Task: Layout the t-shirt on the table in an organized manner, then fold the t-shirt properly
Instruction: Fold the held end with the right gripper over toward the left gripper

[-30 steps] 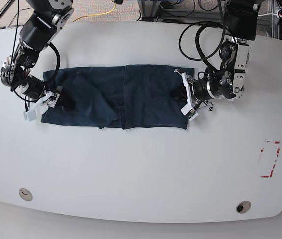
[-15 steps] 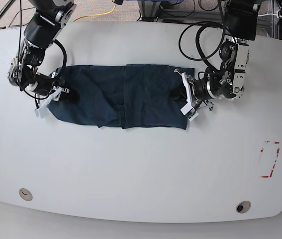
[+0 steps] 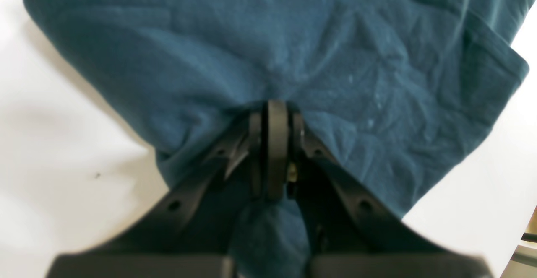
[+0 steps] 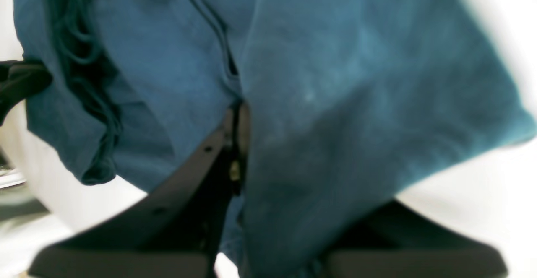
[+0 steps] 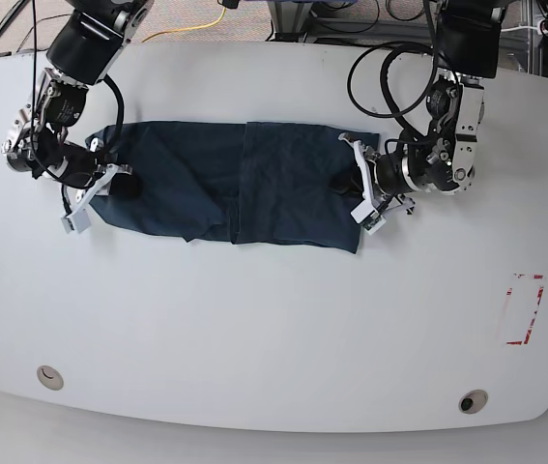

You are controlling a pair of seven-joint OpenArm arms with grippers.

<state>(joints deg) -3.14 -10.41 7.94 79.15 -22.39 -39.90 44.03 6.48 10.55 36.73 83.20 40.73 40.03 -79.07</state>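
- The left hand (image 5: pixel 355 184) sits low at the end of an arm that reaches down from the far edge of the base view, its wrist bent so the hand points sideways toward the middle.
- Its jaws are pressed together, pinching a fold of the t-shirt (image 3: pixel 268 60).
- The right hand (image 5: pixel 119 182) lies opposite, its arm folded at the elbow.
- Its jaws are nearly together, with cloth draped over them.

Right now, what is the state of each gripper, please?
Left gripper: closed on the t-shirt.
Right gripper: closed on the t-shirt.
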